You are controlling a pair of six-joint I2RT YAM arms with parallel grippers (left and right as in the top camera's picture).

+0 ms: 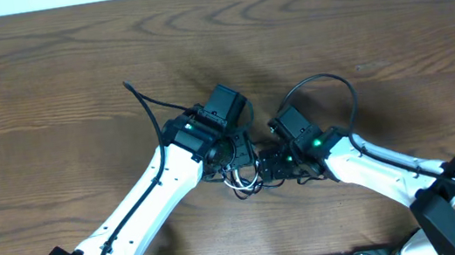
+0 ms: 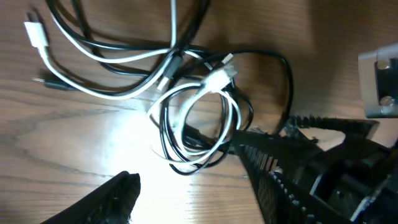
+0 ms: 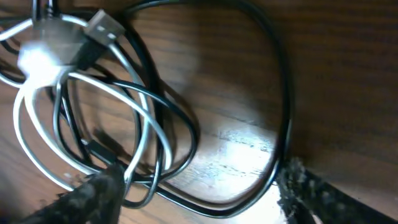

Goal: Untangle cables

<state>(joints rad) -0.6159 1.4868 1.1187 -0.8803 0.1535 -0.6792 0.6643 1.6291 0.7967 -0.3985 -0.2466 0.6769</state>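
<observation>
Left gripper (image 2: 183, 160) and right gripper (image 3: 199, 171) gape wide over limp, light cables (image 2: 214, 81) near the middle of the table (image 1: 43, 64); likely best pinched at the white plug (image 2: 37, 34).

Even overhead light; hot glare on table (image 2: 118, 124); cables (image 3: 43, 56) blurred up close.

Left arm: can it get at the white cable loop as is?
Likely yes. Its fingers are open right by the white cable loop, with nothing covering it. Black cables thread through it, so it may grab both.
</observation>
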